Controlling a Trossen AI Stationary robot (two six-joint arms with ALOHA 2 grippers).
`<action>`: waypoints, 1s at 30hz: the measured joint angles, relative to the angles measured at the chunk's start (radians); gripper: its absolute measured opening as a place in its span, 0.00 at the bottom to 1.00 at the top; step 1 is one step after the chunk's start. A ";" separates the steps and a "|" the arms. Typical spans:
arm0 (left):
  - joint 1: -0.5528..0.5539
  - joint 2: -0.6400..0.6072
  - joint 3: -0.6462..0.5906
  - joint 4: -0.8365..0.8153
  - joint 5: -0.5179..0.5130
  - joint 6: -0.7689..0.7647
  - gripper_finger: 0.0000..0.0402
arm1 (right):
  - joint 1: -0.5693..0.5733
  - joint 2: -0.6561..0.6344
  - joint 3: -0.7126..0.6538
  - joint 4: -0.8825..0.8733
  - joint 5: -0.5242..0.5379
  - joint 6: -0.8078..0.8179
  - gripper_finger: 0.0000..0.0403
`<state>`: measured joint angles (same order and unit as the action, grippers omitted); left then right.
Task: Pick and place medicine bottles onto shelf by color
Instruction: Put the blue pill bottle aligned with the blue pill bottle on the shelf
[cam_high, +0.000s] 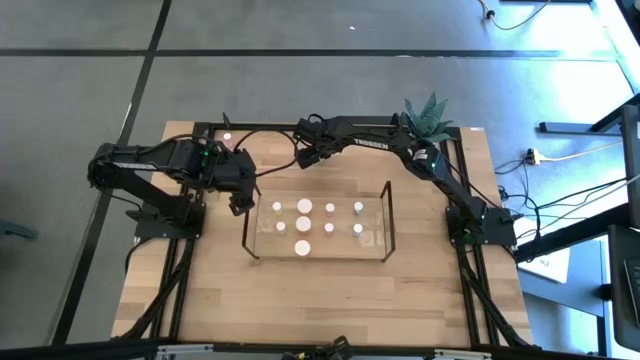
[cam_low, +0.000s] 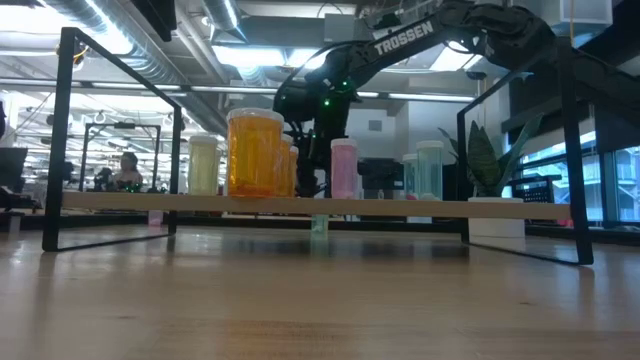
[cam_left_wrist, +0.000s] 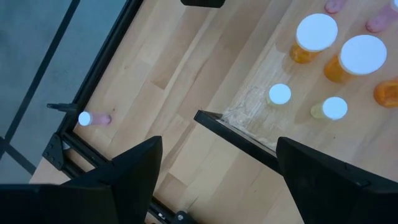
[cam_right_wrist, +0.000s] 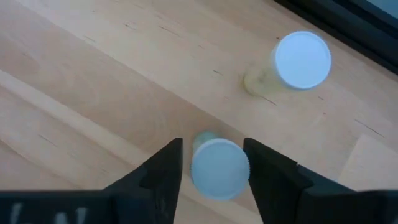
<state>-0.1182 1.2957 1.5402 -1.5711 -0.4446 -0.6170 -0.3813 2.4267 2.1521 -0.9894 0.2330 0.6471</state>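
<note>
Right tool (cam_right_wrist: 211, 165) hangs over the surface (cam_high: 330, 290) behind the shelf (cam_high: 388, 215), at about 12 o'clock from it. Its fingers (cam_right_wrist: 163, 169) straddle a white-capped green bottle (cam_right_wrist: 217, 167), and I cannot tell whether they grip it. A yellowish bottle (cam_right_wrist: 297, 62) stands near. Left tool (cam_left_wrist: 214, 171) waits released at the shelf's 9 o'clock, with a pink bottle (cam_left_wrist: 93, 119) standing by the frame.

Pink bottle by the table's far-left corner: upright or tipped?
Upright. The pink bottle stands upright in the left wrist view, white cap facing up, beside the table frame.
</note>
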 joint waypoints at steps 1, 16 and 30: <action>0.000 0.000 0.000 0.000 0.000 0.000 0.77 | 0.000 0.000 0.000 0.000 0.002 0.001 0.39; 0.000 0.000 0.000 0.000 0.000 0.000 0.77 | 0.000 0.001 0.000 0.000 0.001 -0.057 0.31; 0.000 0.000 0.000 0.000 0.000 0.000 0.77 | 0.065 0.001 0.178 -0.170 -0.046 -0.264 0.30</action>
<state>-0.1183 1.2957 1.5402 -1.5711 -0.4450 -0.6174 -0.3167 2.4275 2.3299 -1.1598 0.1875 0.3828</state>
